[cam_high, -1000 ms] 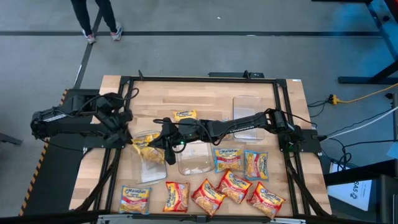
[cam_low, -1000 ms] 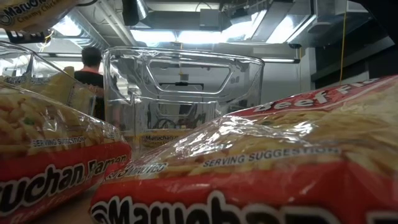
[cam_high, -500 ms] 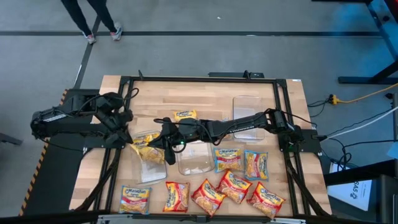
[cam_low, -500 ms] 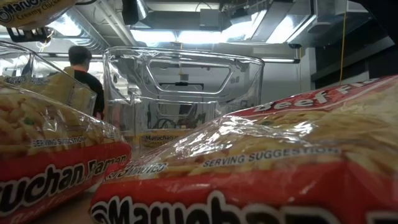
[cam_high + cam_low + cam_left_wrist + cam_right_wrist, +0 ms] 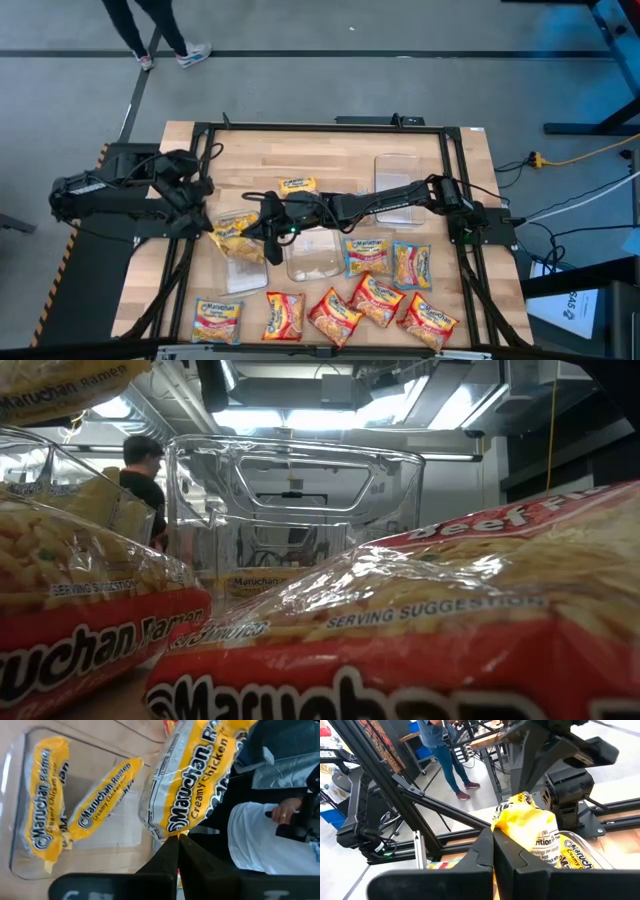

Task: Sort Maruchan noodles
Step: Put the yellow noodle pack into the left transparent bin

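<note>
A yellow Creamy Chicken Maruchan packet point(image 5: 232, 238) hangs over the left clear tray point(image 5: 243, 280), held at both ends. My left gripper point(image 5: 208, 228) is shut on its left end and my right gripper point(image 5: 262, 230) is shut on its right end. In the left wrist view the packet point(image 5: 200, 775) fills the middle. Below it, two more yellow packets point(image 5: 47, 810) point(image 5: 102, 795) stand on edge in the tray point(image 5: 20, 805). The low view shows the held packet point(image 5: 60, 385) at the top left. My left gripper pinches the packet's crimped end seal point(image 5: 176, 834) between its two fingers, coming slanting down from the table's left. The packet is lifted clear above the tray. My right gripper pinches the opposite end of the packet point(image 5: 506, 826) between its two fingers, coming nearly level from the table's right.
A second clear tray point(image 5: 312, 262) stands at the centre and a third point(image 5: 395, 185) at the far right. One yellow packet point(image 5: 297, 184) lies far of the arms. Several red, yellow and blue-edged packets point(image 5: 370, 295) lie along the near edge. A person point(image 5: 150, 30) stands beyond the table.
In the low view the held yellow packet has sunk a little and tipped. Both arms have stayed where they were. The person beyond the table has only shifted a foot.
</note>
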Robot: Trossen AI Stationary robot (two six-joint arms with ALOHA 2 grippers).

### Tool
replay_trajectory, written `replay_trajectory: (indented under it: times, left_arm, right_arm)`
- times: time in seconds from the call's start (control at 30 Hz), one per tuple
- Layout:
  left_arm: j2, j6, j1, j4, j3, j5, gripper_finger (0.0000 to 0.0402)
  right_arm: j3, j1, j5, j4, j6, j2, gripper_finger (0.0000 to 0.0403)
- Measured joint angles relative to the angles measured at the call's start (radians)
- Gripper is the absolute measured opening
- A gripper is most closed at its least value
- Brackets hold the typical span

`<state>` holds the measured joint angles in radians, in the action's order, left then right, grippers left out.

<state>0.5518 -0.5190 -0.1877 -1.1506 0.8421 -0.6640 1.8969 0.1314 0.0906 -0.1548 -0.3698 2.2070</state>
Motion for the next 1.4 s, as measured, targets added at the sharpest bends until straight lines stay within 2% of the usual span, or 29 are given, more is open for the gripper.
replay_trajectory:
  times: [0.47,1.03,1.4]
  left_arm:
    - [0.005,-0.22,0.281,0.105,0.0,0.192,0.0]
    - [0.178,-0.373,0.661,0.186,0.0,0.434,0.0]
    - [0.175,-0.466,0.746,0.178,0.001,0.54,0.0]
  right_arm:
    - [0.0,0.008,-0.005,0.027,-0.046,0.0,0.0]
    - [-0.002,0.044,-0.051,0.084,-0.053,0.001,0.0]
    - [-0.002,0.045,-0.048,0.106,-0.097,0.002,0.0]
